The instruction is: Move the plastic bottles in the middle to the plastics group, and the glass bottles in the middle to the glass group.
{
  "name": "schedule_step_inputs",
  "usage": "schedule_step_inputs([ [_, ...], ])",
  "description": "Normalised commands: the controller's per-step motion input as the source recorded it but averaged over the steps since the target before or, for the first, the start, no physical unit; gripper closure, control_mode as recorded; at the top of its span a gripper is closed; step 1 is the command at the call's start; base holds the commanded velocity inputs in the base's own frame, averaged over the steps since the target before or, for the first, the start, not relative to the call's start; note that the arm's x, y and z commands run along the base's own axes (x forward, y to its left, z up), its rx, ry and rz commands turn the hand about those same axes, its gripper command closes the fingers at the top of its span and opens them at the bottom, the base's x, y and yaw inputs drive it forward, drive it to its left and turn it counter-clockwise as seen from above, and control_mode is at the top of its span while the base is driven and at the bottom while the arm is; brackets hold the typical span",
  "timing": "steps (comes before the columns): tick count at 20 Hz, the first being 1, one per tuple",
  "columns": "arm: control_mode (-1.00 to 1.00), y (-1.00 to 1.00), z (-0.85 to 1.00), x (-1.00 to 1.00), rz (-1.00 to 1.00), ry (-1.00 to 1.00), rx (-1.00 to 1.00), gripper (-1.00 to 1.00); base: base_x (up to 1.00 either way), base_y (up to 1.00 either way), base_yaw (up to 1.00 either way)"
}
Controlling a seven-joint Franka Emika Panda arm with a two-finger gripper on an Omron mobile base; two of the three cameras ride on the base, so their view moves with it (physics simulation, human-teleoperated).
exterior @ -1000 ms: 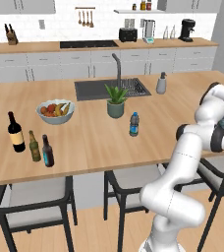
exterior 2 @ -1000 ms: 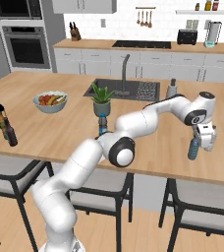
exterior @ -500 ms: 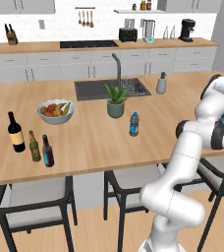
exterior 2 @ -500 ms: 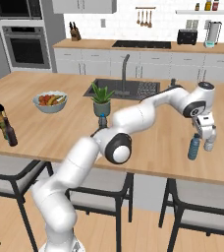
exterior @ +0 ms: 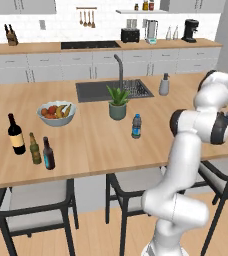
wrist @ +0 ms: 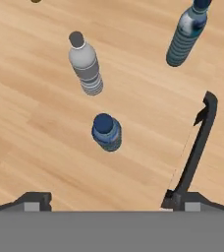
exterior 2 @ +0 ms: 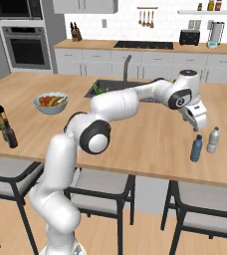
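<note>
1. Left end of worktop [exterior: 91, 145]: cream-labelled wine bottle [exterior: 16, 134], olive-green bottle [exterior: 35, 149] and dark blue-labelled glass bottle [exterior: 48, 154] stand together.
2. Fruit bowl [exterior: 57, 113] — holding mixed fruit.
3. Centre: one blue plastic bottle [exterior: 136, 126], upright near the potted plant [exterior: 118, 102].
4. Right end: second blue bottle [exterior 2: 196, 148] beside the pale clear-grey bottle [exterior 2: 213, 140]; contents indiscernible.
5. Gripper [exterior 2: 197, 119] — fingers spread, empty, above them.
</note>
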Motion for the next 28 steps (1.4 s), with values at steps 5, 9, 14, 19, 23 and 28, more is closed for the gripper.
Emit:
schedule_step_inputs([
  [5,-1.00,1.00,-0.10,-0.38,0.12,0.03,-0.17,-1.00,0.00,0.00,0.00],
  [9,-1.00,0.90,0.00,-0.15,0.23,0.08,0.04,-1.00,0.00,0.00,0.00],
  [14,-1.00,0.80,0.17,-0.03,0.42,0.23,0.16,-1.00,0.00,0.00,0.00],
  [19,-1.00,0.86,0.34,0.00,0.49,0.21,0.08,-1.00,0.00,0.00,0.00],
  [23,-1.00,0.72,0.32,0.03,0.54,0.06,0.09,-1.00,0.00,0.00,0.00],
  [28,-1.00,0.77,0.02,0.20,0.43,-0.08,0.01,-1.00,0.00,0.00,0.00],
])
